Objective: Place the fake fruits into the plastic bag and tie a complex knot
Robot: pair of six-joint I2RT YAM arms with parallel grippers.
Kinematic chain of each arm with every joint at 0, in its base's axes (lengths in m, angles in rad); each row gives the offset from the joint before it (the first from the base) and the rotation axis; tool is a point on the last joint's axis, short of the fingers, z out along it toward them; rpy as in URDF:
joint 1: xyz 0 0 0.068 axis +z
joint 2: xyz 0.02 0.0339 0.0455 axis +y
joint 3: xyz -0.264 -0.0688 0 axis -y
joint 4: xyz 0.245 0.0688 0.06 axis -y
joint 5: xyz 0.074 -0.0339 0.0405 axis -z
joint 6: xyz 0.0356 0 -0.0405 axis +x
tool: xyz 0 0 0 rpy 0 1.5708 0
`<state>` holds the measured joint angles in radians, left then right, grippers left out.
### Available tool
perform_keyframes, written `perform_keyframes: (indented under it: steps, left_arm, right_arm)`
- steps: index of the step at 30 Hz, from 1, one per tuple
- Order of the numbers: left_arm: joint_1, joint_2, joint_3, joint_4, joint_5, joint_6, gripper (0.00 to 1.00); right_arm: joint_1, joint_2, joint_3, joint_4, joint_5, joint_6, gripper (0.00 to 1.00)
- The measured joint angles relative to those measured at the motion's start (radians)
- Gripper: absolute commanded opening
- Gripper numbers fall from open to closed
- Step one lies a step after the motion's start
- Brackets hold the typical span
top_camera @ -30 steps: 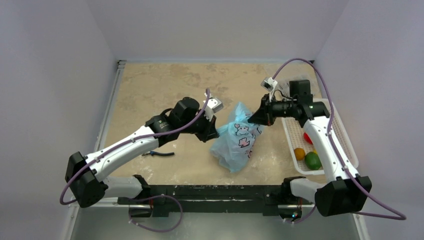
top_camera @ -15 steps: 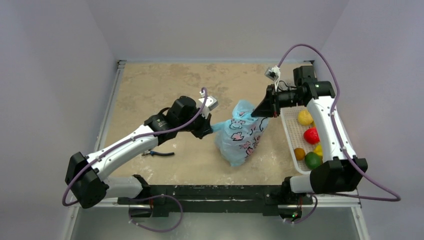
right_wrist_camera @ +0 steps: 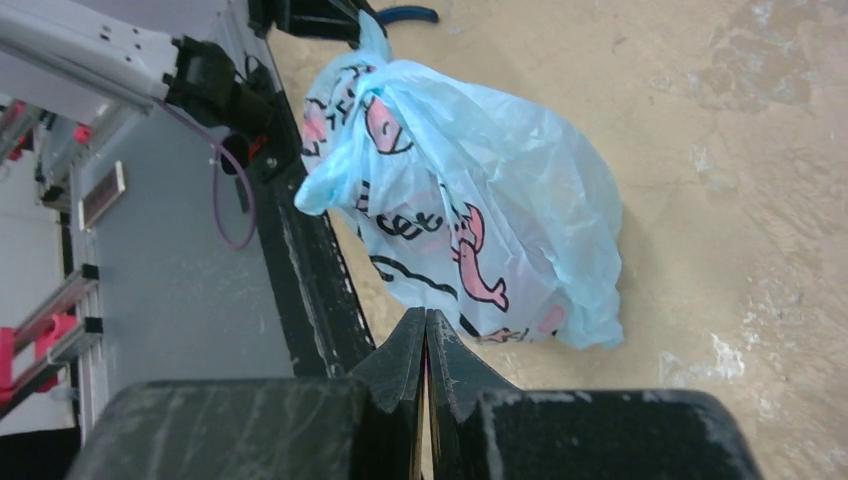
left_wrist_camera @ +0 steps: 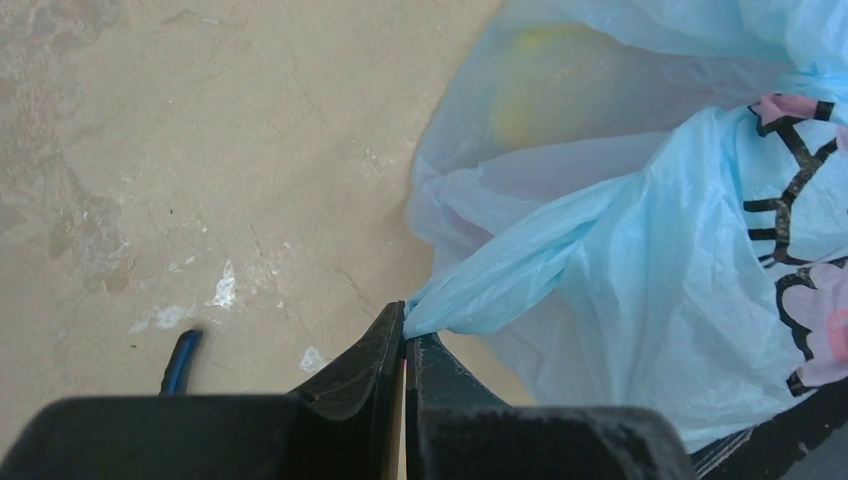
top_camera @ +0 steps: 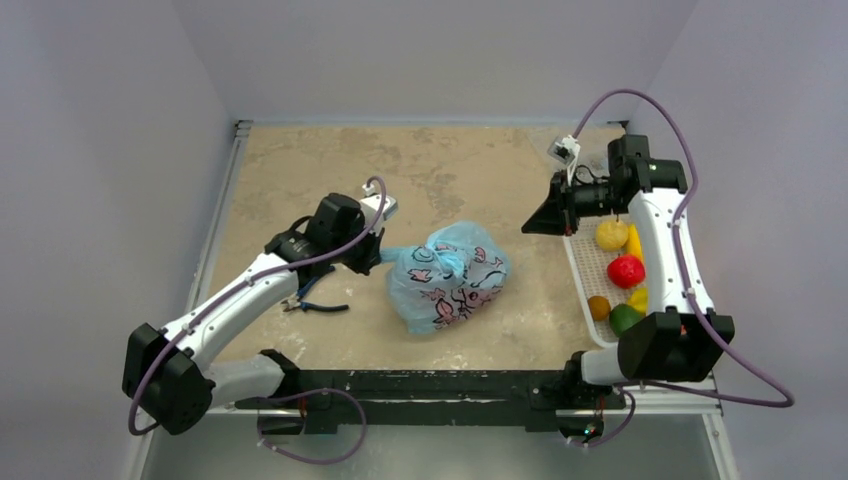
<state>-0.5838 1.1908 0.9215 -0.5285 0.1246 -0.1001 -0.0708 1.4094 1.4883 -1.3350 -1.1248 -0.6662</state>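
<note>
The plastic bag (top_camera: 447, 288) lies on its side on the table (top_camera: 300, 180), full and rounded, with pink-and-white cartoon prints on its light-blue film. Its one knot (top_camera: 447, 260) sits on the top of the bag, and from the right wrist view one loose end of it hangs down over the prints. Through the thin film, in the left wrist view, one yellow shape (left_wrist_camera: 535, 95) shows inside the bag; I cannot tell how many more fruits are in there. At the left end of the bag, one strip of the film is stretched tight to the left gripper (top_camera: 375, 262), whose jaws are pressed together on this strip, so the gripper touches the bag directly. The right gripper (top_camera: 527, 228) is to the right of the bag and further back, well apart from it, pointing toward it; its jaws are closed against each other with nothing between them. Further to the right of the bag stands one white slotted basket (top_camera: 580, 270), and in it I count six fake fruits (top_camera: 625, 271): three yellow, one red, one orange and one green. To the left of the bag, under the left arm, one small tool with blue handles (top_camera: 315, 305) lies on the table.
</note>
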Motion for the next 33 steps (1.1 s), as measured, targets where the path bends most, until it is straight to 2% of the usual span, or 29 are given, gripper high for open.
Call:
perform_keyframes:
  steps: [2,4,5,7,8,13,18,23,29,33]
  left_arm:
    - [0.001,-0.016,-0.001,-0.014,0.011,0.015,0.00]
    - [-0.004,-0.029,0.000,-0.012,0.042,0.026,0.00]
    - [-0.010,-0.032,0.000,-0.012,0.055,0.035,0.00]
    - [-0.026,-0.033,0.002,-0.011,0.081,0.043,0.00]
    - [-0.035,-0.033,0.002,-0.010,0.092,0.046,0.00]
    - [-0.072,-0.032,0.012,-0.011,0.127,0.060,0.00]
    - [-0.091,-0.032,0.031,-0.012,0.134,0.060,0.00]
    - [-0.105,-0.032,0.043,-0.011,0.134,0.060,0.00]
    - [-0.106,-0.033,0.048,-0.012,0.134,0.060,0.00]
    - [-0.106,-0.039,0.048,-0.011,0.133,0.059,0.00]
  right_arm:
    - [0.001,-0.008,-0.017,-0.008,0.032,-0.049,0.04]
    - [0.010,-0.009,-0.025,-0.014,0.047,-0.072,0.35]
    - [0.019,-0.009,-0.025,-0.012,0.053,-0.075,0.43]
    - [0.053,-0.009,-0.024,-0.012,0.056,-0.075,0.52]
    - [0.078,-0.009,-0.024,-0.011,0.056,-0.067,0.54]
    - [0.235,-0.020,-0.052,-0.002,0.045,-0.005,0.48]
    - [0.378,-0.072,-0.125,0.037,0.075,0.098,0.53]
    - [0.440,-0.116,-0.151,0.106,0.140,0.207,0.51]
    - [0.473,-0.106,-0.175,0.181,0.259,0.338,0.55]
    - [0.473,-0.095,-0.172,0.182,0.317,0.351,0.55]
